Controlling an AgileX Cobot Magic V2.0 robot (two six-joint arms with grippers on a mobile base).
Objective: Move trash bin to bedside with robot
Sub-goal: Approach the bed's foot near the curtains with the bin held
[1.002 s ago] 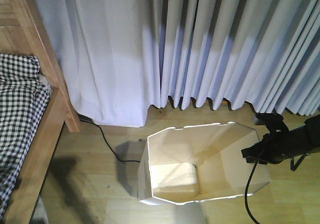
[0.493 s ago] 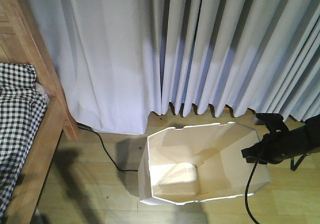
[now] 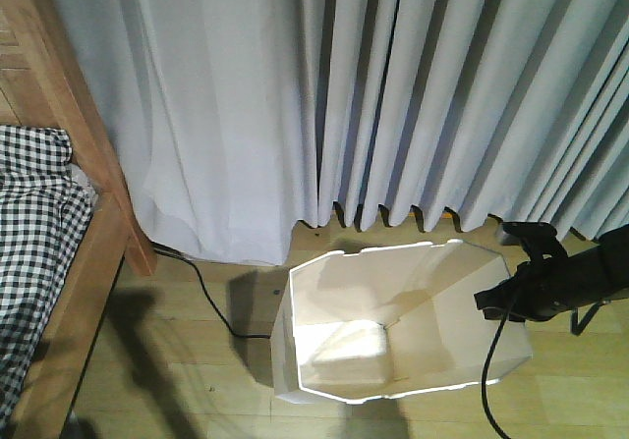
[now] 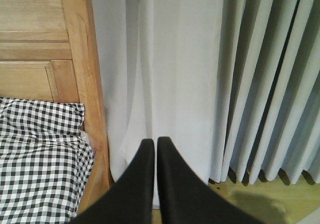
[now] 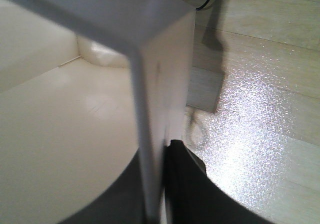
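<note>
On the trash bin rim, right hand clamped; floor between it and bed

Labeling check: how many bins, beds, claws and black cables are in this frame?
trash bin: 1
bed: 1
claws: 2 (left claw, right claw)
black cables: 2 (floor cable, arm cable)
Total: 6

The trash bin stands on the floor just in front of the curtain. The bed runs along the floor's left edge, well apart from the bin, with a cable lying between them. The right gripper straddles the bin's right wall at the rim.
</note>
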